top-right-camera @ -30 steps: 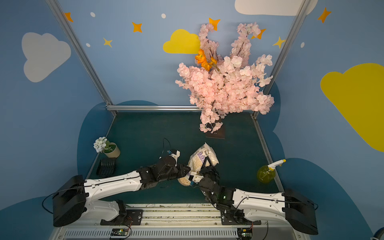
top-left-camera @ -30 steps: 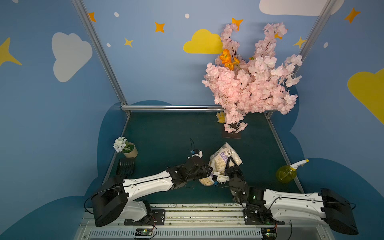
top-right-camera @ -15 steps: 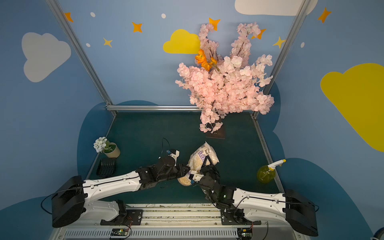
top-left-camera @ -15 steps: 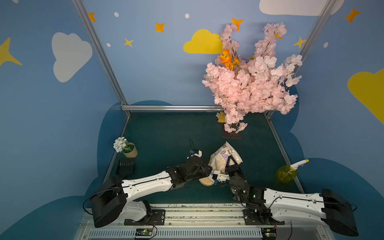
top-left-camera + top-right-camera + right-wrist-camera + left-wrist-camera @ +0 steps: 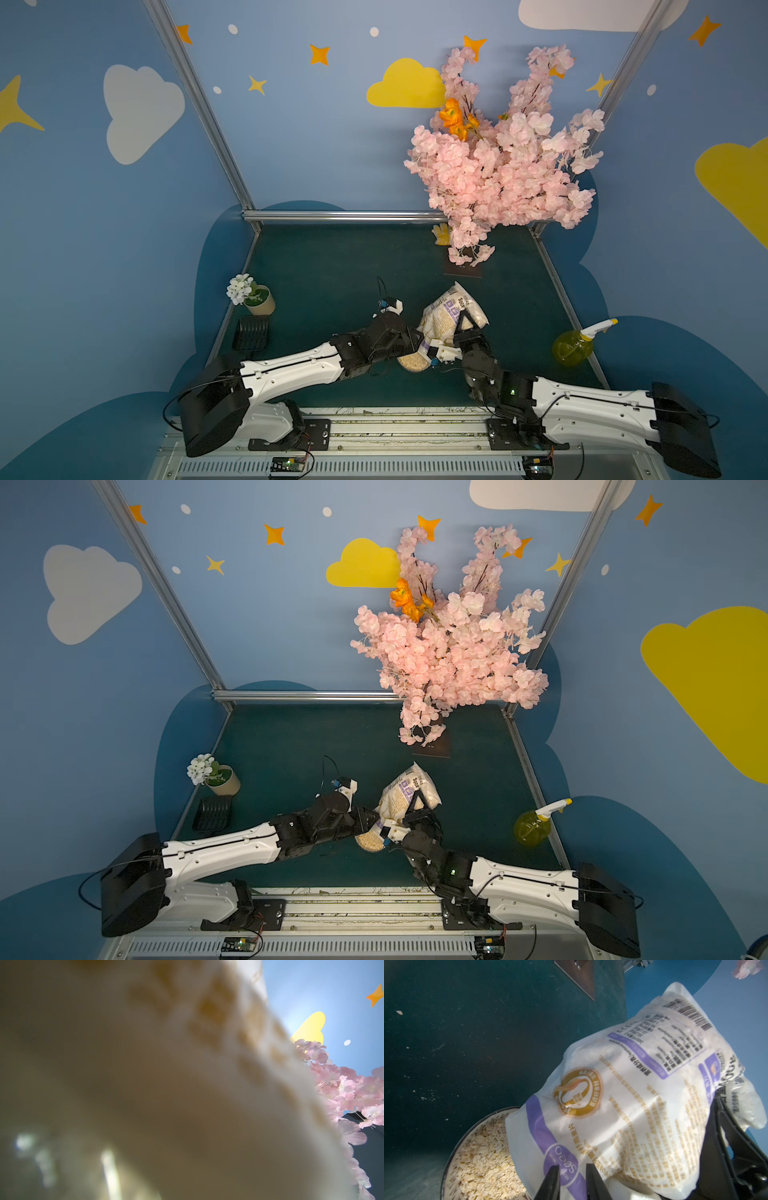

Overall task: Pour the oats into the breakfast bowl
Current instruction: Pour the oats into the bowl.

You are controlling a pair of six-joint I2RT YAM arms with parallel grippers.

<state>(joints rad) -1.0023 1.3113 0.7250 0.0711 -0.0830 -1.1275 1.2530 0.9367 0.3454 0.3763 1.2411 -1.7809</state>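
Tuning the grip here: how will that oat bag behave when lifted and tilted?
The oat bag looks floppy: its film creases and sags where the right gripper pinches it. Likely heavy for its size, as it bulges full. Glossy plastic may slip.

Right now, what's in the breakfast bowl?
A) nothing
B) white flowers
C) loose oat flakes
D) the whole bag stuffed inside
C: the left wrist view shows pale oats lying loose inside the breakfast bowl, while the printed bag is tilted over its rim, not stuffed inside.
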